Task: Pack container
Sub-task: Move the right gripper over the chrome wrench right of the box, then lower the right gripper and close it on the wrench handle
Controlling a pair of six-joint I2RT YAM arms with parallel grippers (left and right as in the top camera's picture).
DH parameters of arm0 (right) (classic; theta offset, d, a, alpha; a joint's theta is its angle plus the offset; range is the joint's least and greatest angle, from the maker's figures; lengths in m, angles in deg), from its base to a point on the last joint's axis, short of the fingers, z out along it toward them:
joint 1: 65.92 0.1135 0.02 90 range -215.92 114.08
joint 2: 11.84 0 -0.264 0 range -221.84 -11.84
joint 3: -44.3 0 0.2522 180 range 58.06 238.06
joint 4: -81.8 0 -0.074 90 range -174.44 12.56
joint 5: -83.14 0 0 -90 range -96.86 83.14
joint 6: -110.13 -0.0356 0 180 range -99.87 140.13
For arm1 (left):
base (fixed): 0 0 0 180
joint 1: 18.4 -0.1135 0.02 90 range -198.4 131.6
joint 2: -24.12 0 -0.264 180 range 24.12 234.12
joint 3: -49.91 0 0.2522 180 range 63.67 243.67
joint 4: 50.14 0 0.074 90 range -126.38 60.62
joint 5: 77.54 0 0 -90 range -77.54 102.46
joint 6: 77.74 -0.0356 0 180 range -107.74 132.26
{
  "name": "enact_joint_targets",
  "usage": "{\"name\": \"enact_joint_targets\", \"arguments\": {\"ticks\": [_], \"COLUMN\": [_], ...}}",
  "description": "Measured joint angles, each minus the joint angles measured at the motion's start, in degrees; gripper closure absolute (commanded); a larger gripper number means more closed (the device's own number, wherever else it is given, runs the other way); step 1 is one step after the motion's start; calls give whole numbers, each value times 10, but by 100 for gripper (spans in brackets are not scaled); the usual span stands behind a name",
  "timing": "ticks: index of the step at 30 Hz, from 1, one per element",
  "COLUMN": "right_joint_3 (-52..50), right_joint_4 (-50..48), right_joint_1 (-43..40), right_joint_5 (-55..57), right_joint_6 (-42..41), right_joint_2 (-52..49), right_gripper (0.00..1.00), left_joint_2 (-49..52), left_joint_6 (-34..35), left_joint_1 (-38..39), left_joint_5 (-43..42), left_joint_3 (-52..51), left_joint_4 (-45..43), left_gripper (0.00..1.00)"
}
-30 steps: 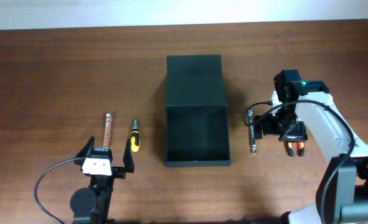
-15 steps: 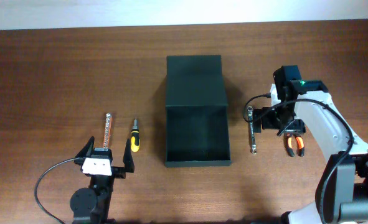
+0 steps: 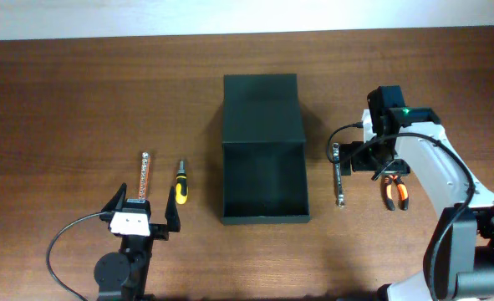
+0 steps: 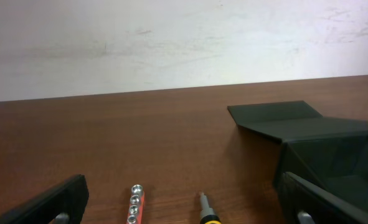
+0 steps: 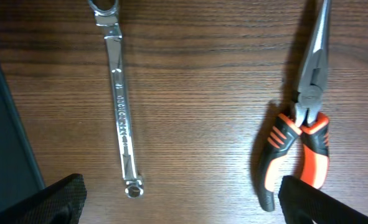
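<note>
**Shifting off the pliers' handles, the right gripper [image 3: 376,161] is now hanging farther from the robot**

Compared with a second ago, the right gripper is sitting a little farther up the table [image 3: 79,100]. The pliers, half hidden under it before, are now showing more of their handles, the nose still hidden. The left gripper [image 3: 144,209] is staying where it was, near the front edge on the robot's left.

Both grippers are standing with their jaws spread wide and are gripping nothing.

The container is sitting in the middle of the table, between the two arms. It is lying open, with its flap lid [image 3: 261,104] folded back flat on the far side. In the left wrist view it is showing at the right, lid [image 4: 274,112] stretching away behind the box.

A wrench [image 3: 338,176] is lying lengthwise just beside the container's right wall, not touching it. The pliers are lying farther right, apart from the wrench. From the right wrist camera, the wrench [image 5: 121,118] is running down the left half with its ring end at the top. The pliers [image 5: 302,143] are pointing their nose up, orange-and-black handles toward the bottom.

On the left side a screwdriver [image 3: 180,184] with a yellow-and-black handle and a slim bit rail [image 3: 145,176] are lying side by side. They are well apart from the container, just ahead of the left gripper.
</note>
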Motion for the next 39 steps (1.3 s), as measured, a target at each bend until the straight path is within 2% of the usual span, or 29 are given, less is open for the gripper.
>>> {"name": "enact_joint_targets", "arguments": {"ticks": [25,39], "right_joint_3": [0,0], "right_joint_4": [-55,-45], "right_joint_1": [59,59], "right_joint_5": [13,13], "right_joint_6": [-19,-21], "right_joint_2": [-3,-91], "right_gripper": [1,1], "left_joint_2": [0,0], "left_joint_6": [0,0], "left_joint_1": [0,0], "left_joint_5": [0,0], "left_joint_3": [0,0], "left_joint_4": [0,0], "left_gripper": [1,1]}}
